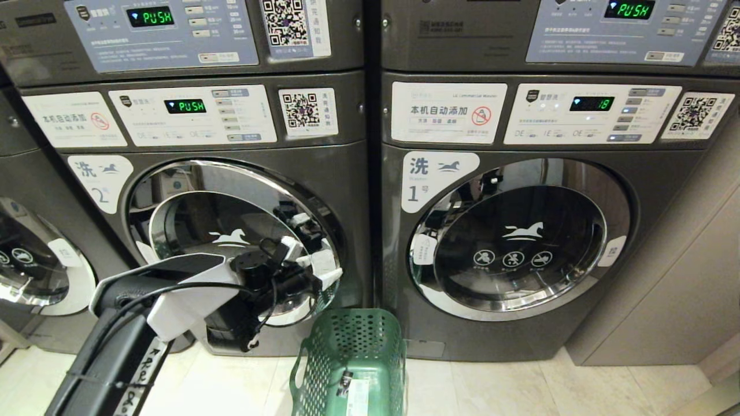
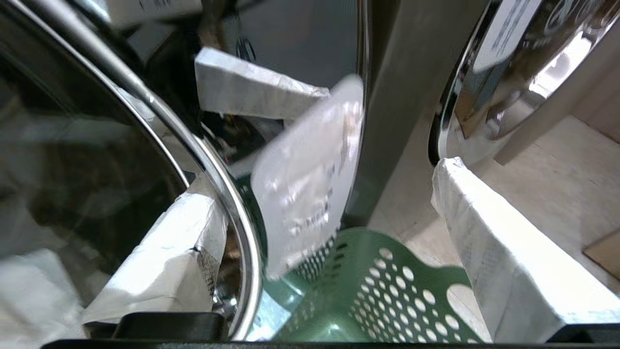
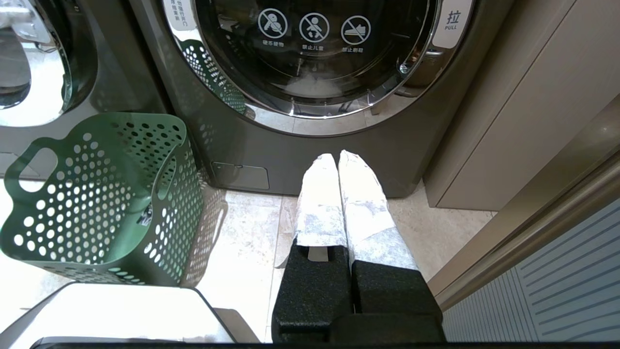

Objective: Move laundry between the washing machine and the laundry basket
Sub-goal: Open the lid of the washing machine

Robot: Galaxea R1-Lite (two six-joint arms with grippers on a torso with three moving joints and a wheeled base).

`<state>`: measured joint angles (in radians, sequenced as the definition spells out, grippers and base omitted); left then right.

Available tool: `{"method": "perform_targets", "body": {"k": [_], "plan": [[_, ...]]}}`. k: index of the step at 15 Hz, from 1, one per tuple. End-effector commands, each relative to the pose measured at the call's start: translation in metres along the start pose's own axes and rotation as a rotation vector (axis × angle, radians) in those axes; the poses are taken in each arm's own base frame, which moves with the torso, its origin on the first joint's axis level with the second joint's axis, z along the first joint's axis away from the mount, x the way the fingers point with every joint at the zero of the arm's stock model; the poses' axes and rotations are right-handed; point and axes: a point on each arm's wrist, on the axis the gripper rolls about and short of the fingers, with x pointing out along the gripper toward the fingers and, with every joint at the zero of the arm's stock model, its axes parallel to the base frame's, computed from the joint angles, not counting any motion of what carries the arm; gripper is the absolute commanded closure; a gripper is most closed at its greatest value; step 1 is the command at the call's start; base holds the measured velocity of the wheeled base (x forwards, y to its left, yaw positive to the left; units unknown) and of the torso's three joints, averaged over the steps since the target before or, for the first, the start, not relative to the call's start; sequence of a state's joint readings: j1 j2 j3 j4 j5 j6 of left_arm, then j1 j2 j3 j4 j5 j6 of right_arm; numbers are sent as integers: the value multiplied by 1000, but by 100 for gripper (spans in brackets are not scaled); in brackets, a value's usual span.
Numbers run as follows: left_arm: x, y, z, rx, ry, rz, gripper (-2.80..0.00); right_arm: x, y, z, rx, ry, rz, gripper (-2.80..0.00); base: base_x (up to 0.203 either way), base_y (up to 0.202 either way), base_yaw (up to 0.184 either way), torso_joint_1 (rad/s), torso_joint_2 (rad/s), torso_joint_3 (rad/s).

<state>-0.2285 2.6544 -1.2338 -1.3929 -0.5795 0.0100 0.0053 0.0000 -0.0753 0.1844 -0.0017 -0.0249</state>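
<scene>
The washing machine (image 1: 324, 173) marked 2 stands left of centre, its chrome-rimmed door (image 1: 173, 190) carrying a white horse logo. My left gripper (image 1: 317, 261) is open at the door's right edge. In the left wrist view this gripper (image 2: 329, 179) straddles the chrome rim (image 2: 227, 194) and the white pull tab (image 2: 305, 184), with one finger (image 2: 164, 271) over the glass and the other off to the side. The green laundry basket (image 1: 352, 358) stands on the floor just below. My right gripper (image 3: 336, 157) is shut and empty, low over the floor. The laundry is out of view.
The like machine marked 1 (image 1: 514, 248) stands right of the basket with its door shut. A third machine's door (image 1: 34, 271) shows at the far left. A beige cabinet side (image 1: 682, 289) closes off the right. Pale floor tiles (image 3: 242, 232) lie between basket and right gripper.
</scene>
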Motion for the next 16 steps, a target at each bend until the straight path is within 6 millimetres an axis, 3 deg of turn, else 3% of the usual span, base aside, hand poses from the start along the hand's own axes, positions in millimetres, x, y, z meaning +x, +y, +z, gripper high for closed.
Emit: {"method": "perform_targets", "body": {"k": [1,6,10,13,16], "plan": [[-9,10,6,8,-12,41,-280,0,0,0,-1,3,1,0,0,0,0,0,0,0],[-22,28,5,-30,-22,76,-280,0,0,0,-1,3,1,0,0,0,0,0,0,0],[-41,22,10,-67,23,182,-280,0,0,0,-1,3,1,0,0,0,0,0,0,0],[-68,7,36,-118,47,273,-280,0,0,0,-1,3,1,0,0,0,0,0,0,0],[-112,-24,78,-167,56,382,-280,0,0,0,0,3,1,0,0,0,0,0,0,0]]}}
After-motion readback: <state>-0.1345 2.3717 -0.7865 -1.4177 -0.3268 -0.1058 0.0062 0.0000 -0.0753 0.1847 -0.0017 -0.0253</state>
